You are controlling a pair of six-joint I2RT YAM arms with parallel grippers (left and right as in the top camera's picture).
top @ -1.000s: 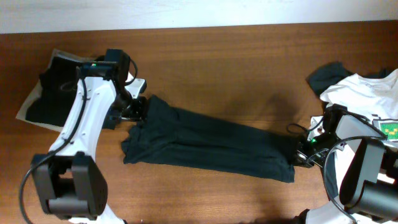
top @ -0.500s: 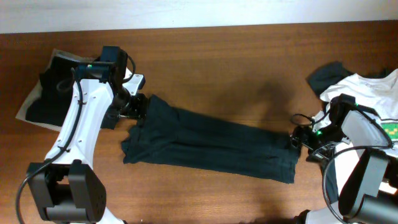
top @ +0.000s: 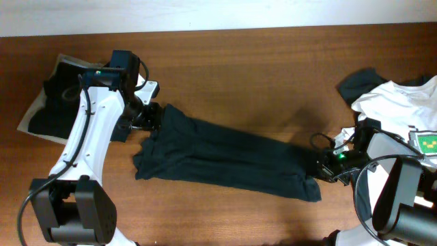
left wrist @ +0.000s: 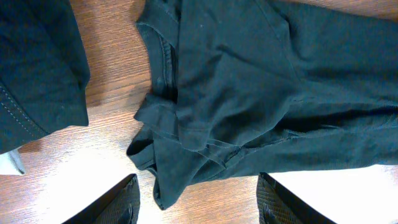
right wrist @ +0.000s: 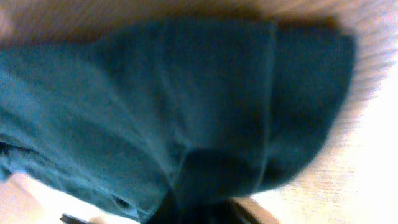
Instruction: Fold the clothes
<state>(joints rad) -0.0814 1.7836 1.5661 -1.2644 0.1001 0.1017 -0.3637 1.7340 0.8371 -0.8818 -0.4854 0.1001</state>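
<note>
Dark T-shirt (top: 225, 158): soft matte knit, creased, drawn out into a long rumpled band on the wood-grain table (top: 259, 68). Left gripper (left wrist: 198, 186): fingers apart, collar end directly ahead of them. Right gripper (top: 323, 167): clamped on the hem, fabric bunched at the fingertips.

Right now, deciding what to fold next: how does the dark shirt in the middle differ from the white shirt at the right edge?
The dark shirt is blackish teal; the white shirt is white. The dark shirt lies stretched out long; the white shirt sits bunched up. The left gripper and right gripper are at the dark shirt's ends, neither at the white shirt. Neither is neatly folded yet.
</note>
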